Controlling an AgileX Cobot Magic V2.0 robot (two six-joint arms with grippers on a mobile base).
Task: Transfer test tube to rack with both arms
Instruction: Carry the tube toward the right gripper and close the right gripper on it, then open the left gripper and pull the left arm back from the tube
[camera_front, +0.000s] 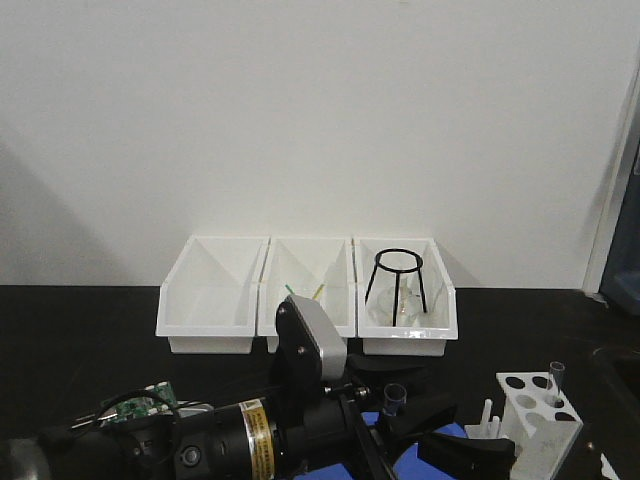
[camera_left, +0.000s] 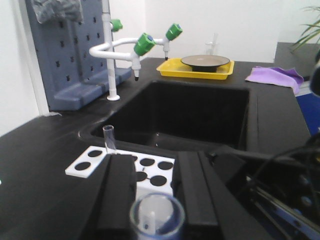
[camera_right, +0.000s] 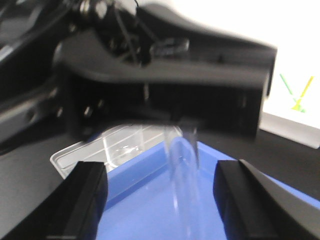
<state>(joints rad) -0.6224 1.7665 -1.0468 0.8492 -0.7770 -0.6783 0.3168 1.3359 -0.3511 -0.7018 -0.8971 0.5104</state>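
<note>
My left gripper (camera_left: 154, 175) is shut on a clear test tube (camera_left: 156, 216), whose open rim shows between the black fingers (camera_left: 119, 192). In the front view this tube (camera_front: 392, 397) stands upright in the left gripper (camera_front: 397, 393), left of the white rack (camera_front: 528, 398). A second look-alike tube (camera_front: 556, 379) stands in a far hole of the rack (camera_left: 88, 165). My right gripper (camera_right: 167, 192) is open wide, its fingers (camera_right: 86, 200) on either side of the held tube's rounded lower end (camera_right: 182, 167) without touching it.
Three white bins (camera_front: 213, 295) line the back wall; the right one holds a black wire stand (camera_front: 398, 283). A blue tray (camera_right: 150, 210) lies under the grippers, with a clear plastic container (camera_right: 112, 150) off to the left. Beyond the rack are a black sink (camera_left: 190, 112), a faucet (camera_left: 131, 50), a yellow tray (camera_left: 196, 68) and a purple cloth (camera_left: 277, 76).
</note>
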